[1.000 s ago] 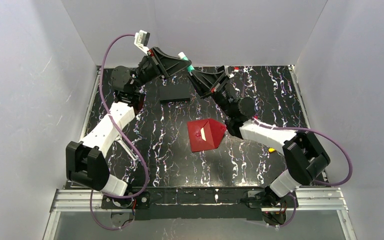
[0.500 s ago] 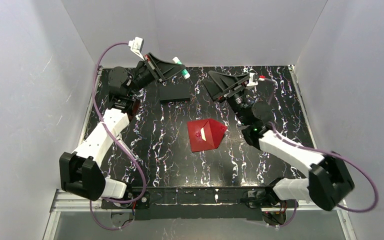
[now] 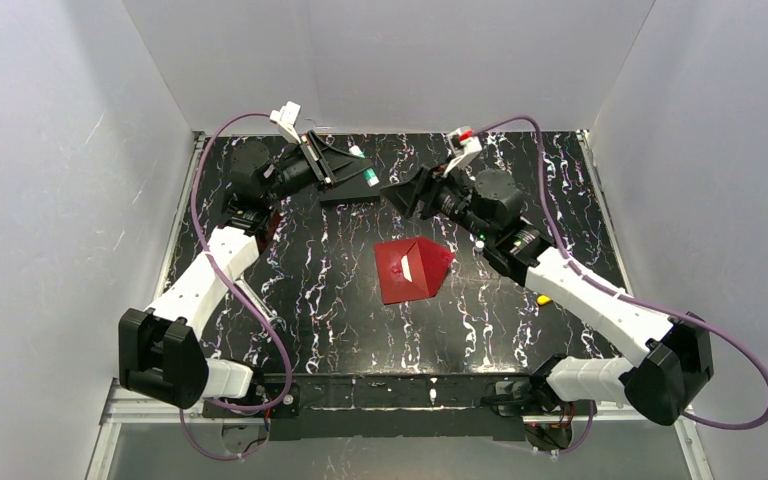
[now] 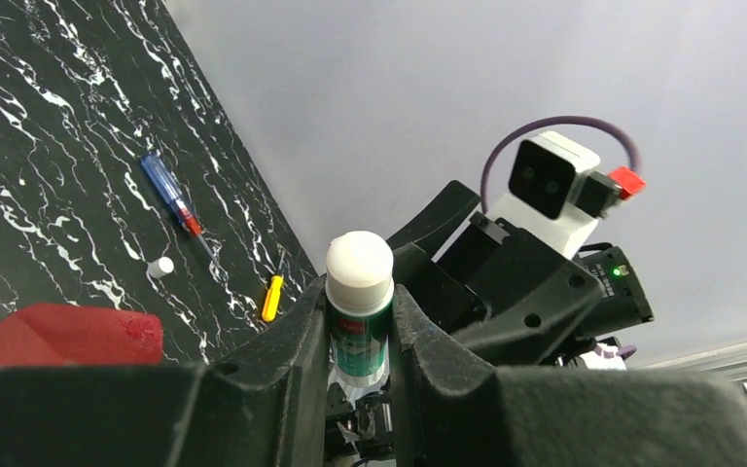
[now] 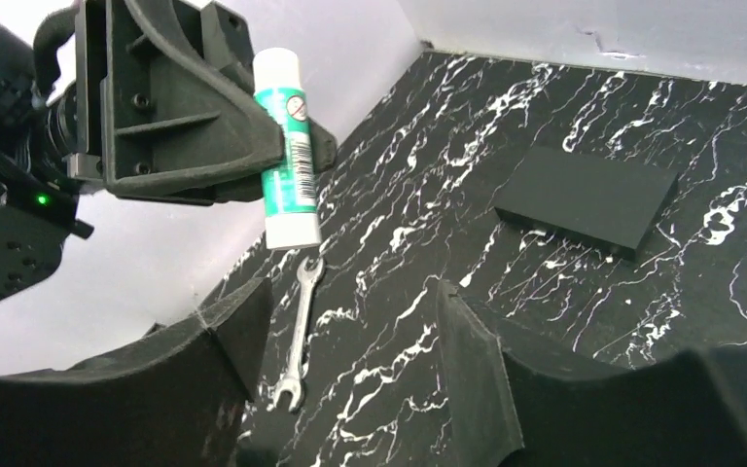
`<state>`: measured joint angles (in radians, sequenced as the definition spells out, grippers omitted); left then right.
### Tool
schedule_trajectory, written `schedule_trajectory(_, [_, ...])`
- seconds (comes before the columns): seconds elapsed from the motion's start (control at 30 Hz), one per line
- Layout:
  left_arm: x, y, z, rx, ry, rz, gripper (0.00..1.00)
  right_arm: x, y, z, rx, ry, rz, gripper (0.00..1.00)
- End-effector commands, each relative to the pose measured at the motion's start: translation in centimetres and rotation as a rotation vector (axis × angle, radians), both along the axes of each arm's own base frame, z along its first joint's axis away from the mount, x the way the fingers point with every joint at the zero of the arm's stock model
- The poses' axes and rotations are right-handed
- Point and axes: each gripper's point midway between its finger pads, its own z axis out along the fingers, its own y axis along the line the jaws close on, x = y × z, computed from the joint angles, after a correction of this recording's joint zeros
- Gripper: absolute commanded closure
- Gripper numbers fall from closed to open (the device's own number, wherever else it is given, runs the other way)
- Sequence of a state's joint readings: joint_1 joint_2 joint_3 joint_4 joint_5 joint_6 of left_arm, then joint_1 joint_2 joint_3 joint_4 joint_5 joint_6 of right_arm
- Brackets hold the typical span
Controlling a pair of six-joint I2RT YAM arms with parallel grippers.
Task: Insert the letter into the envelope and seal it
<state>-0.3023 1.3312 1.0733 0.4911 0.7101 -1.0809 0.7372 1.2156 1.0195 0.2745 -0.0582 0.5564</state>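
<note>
Holding the glue stick [image 5: 287,185] clamped in your left gripper [image 4: 360,306] presents it to your right gripper [image 5: 350,316], whose fingers stand apart and empty. The envelope [image 3: 415,268] lies mid-table, well apart from both grippers, with 1 pale sliver of the letter [image 3: 406,271] showing inside. Sealing is probably not yet done.

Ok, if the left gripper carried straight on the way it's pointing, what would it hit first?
Most likely the right gripper: the left wrist view shows its black body directly behind the glue stick clamped in the left gripper. How far apart they are is hard to judge.
</note>
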Motion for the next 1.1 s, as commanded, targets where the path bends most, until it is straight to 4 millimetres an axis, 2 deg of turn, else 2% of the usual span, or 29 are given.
schedule_trajectory(0.0, [-1.4, 0.2, 2.1, 0.006, -0.072, -0.019, 1.00, -0.5, 1.2, 2.5, -0.078, -0.123, 0.051, 0.25])
schedule_trajectory(0.1, [-1.5, 0.2, 2.1, 0.006, -0.071, -0.026, 1.00, -0.6, 2.4, 3.3, -0.032, -0.106, 0.091, 0.20])
schedule_trajectory(0.2, [-1.7, 0.2, 2.4, 0.006, -0.080, -0.036, 1.00, -0.6, 3.1, 3.9, 0.016, -0.083, 0.109, 0.23])
schedule_trajectory(0.43, [-2.1, 0.2, 2.9, 0.001, -0.089, -0.047, 1.00, -0.5, 4.0, 5.0, 0.077, -0.048, 0.137, 0.50])
schedule_trajectory(0.57, [-2.3, 0.1, 3.0, 0.002, -0.094, -0.058, 1.00, -0.7, 4.2, 5.6, 0.118, -0.043, 0.146, 0.71])
schedule_trajectory(0.67, [-2.6, 0.0, 3.0, 0.007, -0.102, -0.074, 1.00, -1.3, 3.9, 7.2, 0.199, -0.072, 0.156, 0.78])
schedule_trajectory(0.77, [-2.7, 0.0, 3.4, 0.013, -0.128, -0.083, 1.00, -2.1, 3.1, 9.2, 0.302, -0.071, 0.174, 0.91])
schedule_trajectory(0.8, [-2.9, 0.0, 3.7, 0.019, -0.153, -0.087, 1.00, -2.4, 2.8, 10.0, 0.348, -0.052, 0.194, 0.96])
schedule_trajectory(0.87, [-3.5, 0.0, 5.2, 0.017, -0.232, -0.105, 1.00, -2.8, 1.9, 11.5, 0.457, -0.009, 0.219, 0.99])
schedule_trajectory(0.97, [-5.0, 0.3, 8.7, -0.036, -0.416, -0.115, 1.00, -2.9, -0.8, 14.6, 0.739, 0.083, 0.251, 0.99])
schedule_trajectory(1.03, [-5.4, 0.5, 10.8, -0.057, -0.496, -0.108, 1.00, -2.7, -2.0, 15.9, 0.881, 0.140, 0.285, 0.99])
schedule_trajectory(1.07, [-5.6, 0.4, 12.5, -0.067, -0.562, -0.117, 1.00, -2.9, -2.9, 17.4, 1.002, 0.167, 0.342, 0.99])
